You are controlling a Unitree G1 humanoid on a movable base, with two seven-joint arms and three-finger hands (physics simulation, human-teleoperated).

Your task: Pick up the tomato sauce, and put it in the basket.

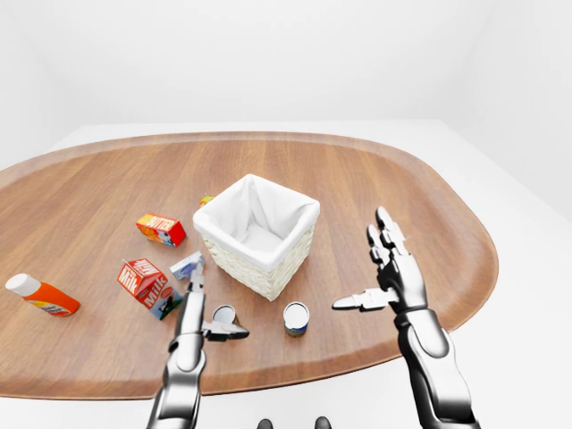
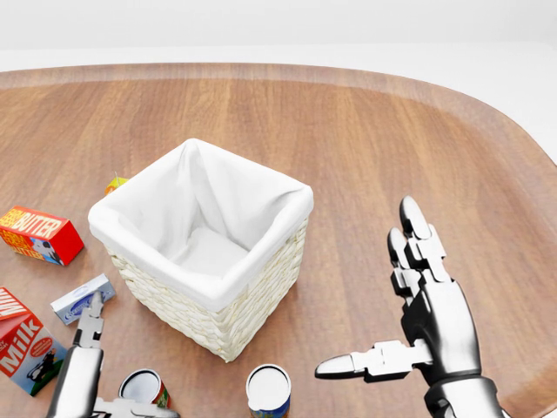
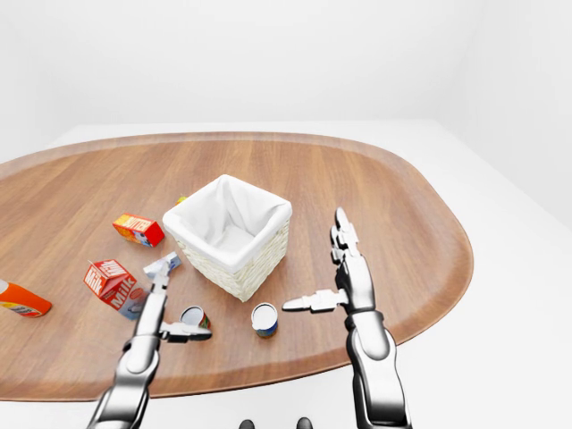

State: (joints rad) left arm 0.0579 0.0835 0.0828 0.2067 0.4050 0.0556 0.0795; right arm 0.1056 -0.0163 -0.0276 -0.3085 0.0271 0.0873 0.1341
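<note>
The tomato sauce (image 2: 144, 387), a small can with a red label and silver top, stands at the bottom left of the head view, below the basket. The basket (image 2: 218, 300) is pale wicker with a white cloth lining and nothing in it. My left hand (image 2: 130, 357) is open beside the can: its long fingers (image 2: 87, 335) point up on the can's left and its thumb (image 1: 234, 332) reaches under it, not closed on it. My right hand (image 2: 365, 287) hovers open to the right of the basket, empty.
A second can (image 2: 268, 389) with a blue and yellow label stands below the basket. At the left lie a butter box (image 2: 39, 233), a milk carton (image 2: 22, 340), a small blue-grey box (image 2: 83, 299) and an orange-capped bottle (image 1: 40, 295). The table edge (image 1: 295, 380) runs close below the cans.
</note>
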